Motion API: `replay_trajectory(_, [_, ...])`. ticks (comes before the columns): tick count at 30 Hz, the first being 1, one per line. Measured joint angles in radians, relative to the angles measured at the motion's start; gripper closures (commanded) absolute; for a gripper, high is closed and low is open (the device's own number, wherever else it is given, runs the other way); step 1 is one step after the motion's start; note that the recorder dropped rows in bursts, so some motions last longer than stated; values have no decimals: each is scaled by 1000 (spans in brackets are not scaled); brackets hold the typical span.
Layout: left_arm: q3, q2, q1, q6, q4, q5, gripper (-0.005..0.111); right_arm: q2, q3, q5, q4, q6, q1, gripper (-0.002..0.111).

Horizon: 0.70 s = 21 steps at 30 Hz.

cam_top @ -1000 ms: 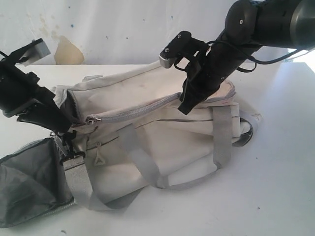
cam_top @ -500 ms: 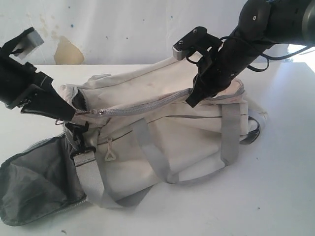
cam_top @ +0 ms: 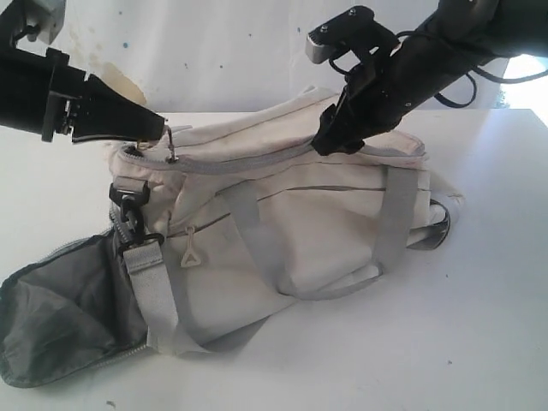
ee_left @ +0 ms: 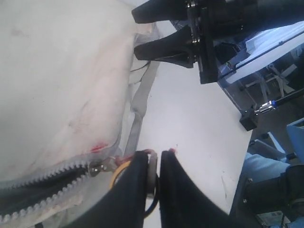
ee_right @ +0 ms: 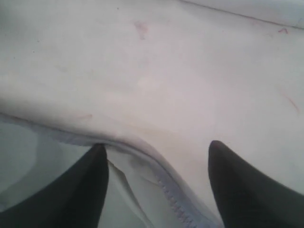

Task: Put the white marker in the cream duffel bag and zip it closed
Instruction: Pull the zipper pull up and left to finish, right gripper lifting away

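Note:
The cream duffel bag (cam_top: 317,231) lies on its side across the white table, with its grey top zipper (cam_top: 248,161) closed along most of its length. My left gripper (cam_top: 163,130) is shut on the zipper pull (ee_left: 151,166) at the bag's left end and holds that end lifted. My right gripper (cam_top: 325,144) rests on the bag's top further right. Its fingers (ee_right: 97,180) stand wide apart either side of the zipper seam (ee_right: 175,204). The white marker is hidden or out of view.
A dark grey lined flap (cam_top: 60,325) lies spread open at the bag's lower left. A black clip (cam_top: 128,214) joins a grey shoulder strap there. Grey handle loops (cam_top: 257,248) drape over the bag's side. Bare table (cam_top: 479,308) lies to the right and front.
My left gripper has risen and moved right with the zipper pull, lifting the bag's left end. My right gripper rose slightly along with the bag's top.

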Motion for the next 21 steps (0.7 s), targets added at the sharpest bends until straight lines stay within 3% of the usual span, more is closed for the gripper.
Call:
replay_trajectory(8, [0, -4, 2, 67, -61, 0, 107, -37, 0, -32, 7, 7, 143, 50])
replay_trajectory(21, [2, -4, 2, 64, -16, 0, 107, -37, 0, -93, 29, -37, 304, 50])
